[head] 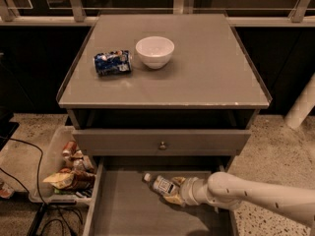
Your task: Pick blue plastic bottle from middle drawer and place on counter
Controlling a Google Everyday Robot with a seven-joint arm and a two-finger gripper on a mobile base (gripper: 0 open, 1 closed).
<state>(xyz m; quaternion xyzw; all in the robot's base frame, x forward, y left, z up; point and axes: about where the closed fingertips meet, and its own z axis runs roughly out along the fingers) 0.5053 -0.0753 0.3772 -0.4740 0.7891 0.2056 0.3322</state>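
The blue plastic bottle [160, 184], clear with a white cap and a white label, lies tilted at the back of the open middle drawer [128, 210], cap pointing back-left. My gripper [175, 191] reaches in from the right on a white arm. Its tan fingers [178, 181] sit on either side of the bottle's lower half and are closed on it. The bottle's base is hidden behind the fingers. The grey counter [206, 77] is above.
A crushed blue-and-white can [113, 63] and a white bowl [154, 51] stand on the counter's back left. A shut drawer front with a round knob [162, 144] overhangs the open drawer. A bin of packets [69, 171] and cables [29, 220] lie on the floor at left.
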